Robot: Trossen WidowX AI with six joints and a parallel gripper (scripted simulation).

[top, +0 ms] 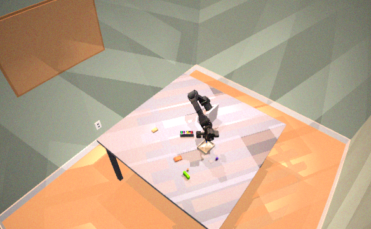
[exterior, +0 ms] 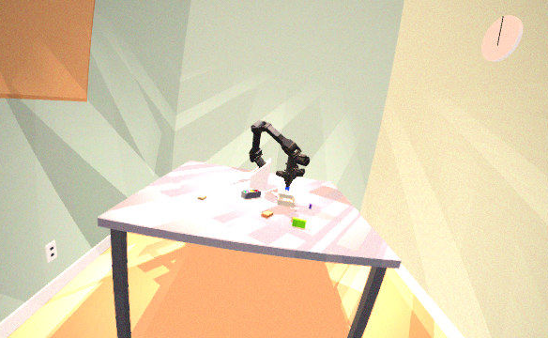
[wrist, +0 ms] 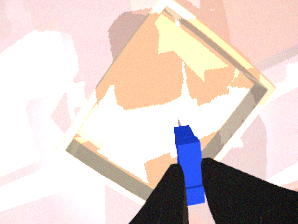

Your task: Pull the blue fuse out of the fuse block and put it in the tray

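My gripper (wrist: 190, 171) (top: 207, 138) (exterior: 287, 184) is shut on the blue fuse (wrist: 186, 157) (exterior: 287, 188), which sticks out upright between the black fingertips. It hangs above the square, shallow tray (wrist: 100, 156) (top: 202, 148) (exterior: 285, 203), over its near edge in the wrist view. The dark fuse block (top: 187, 133) (exterior: 251, 193) with several coloured fuses stands on the table to the left of the tray, apart from the gripper. It is out of the wrist view.
On the table lie a small purple piece (top: 216, 158) (exterior: 310, 206), an orange block (top: 177, 158) (exterior: 267, 214), a green block (top: 186, 174) (exterior: 298, 222) and a tan block (top: 154, 129) (exterior: 202, 197). A white panel (top: 213, 112) (exterior: 261, 176) stands by the arm's base.
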